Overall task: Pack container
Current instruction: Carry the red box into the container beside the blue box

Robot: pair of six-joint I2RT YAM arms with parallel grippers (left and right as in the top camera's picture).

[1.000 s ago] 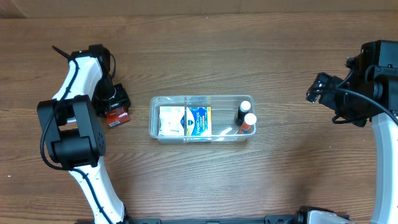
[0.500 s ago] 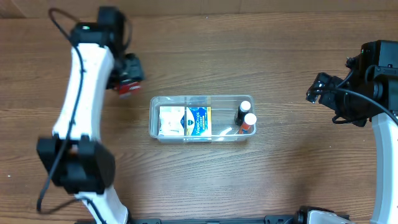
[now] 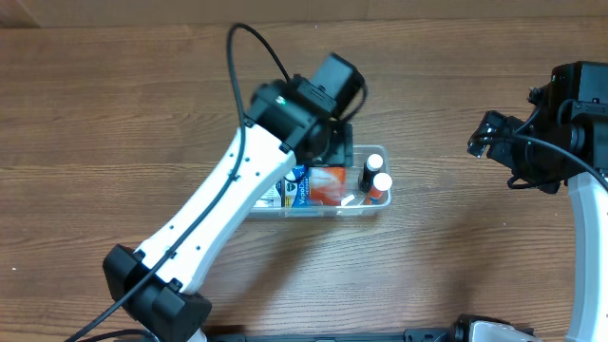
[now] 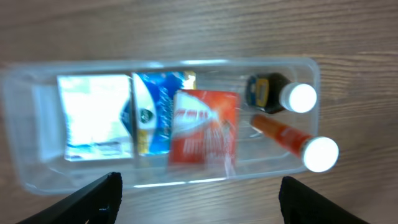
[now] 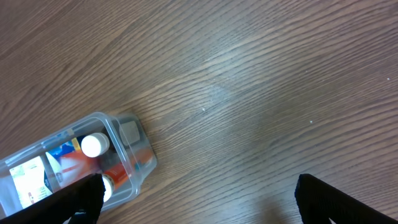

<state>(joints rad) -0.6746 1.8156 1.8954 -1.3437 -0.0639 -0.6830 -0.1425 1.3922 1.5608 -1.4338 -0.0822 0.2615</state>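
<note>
The clear plastic container [image 3: 379, 152] sits mid-table. It holds a white box [image 4: 93, 115], a blue box [image 4: 149, 112], a red box [image 4: 202, 127], a dark bottle [image 4: 277, 96] and an orange bottle [image 4: 292, 140], both white-capped. The red box [image 3: 328, 185] lies tilted, partly on the blue box. My left gripper [image 3: 332, 142] hovers over the container's back edge; its fingers [image 4: 199, 199] are wide open and empty. My right gripper [image 3: 489, 138] is open and empty [image 5: 199, 205] above bare table, right of the container [image 5: 146, 162].
The wooden table [image 3: 456, 256] surrounds the container. My left arm [image 3: 218, 218] stretches diagonally from the front left across the container's left half, partly hiding the white box in the overhead view.
My left arm swung from the far left to above the container, carrying the red box. The red box now lies inside the container and the gripper is open. The right arm has not moved.
</note>
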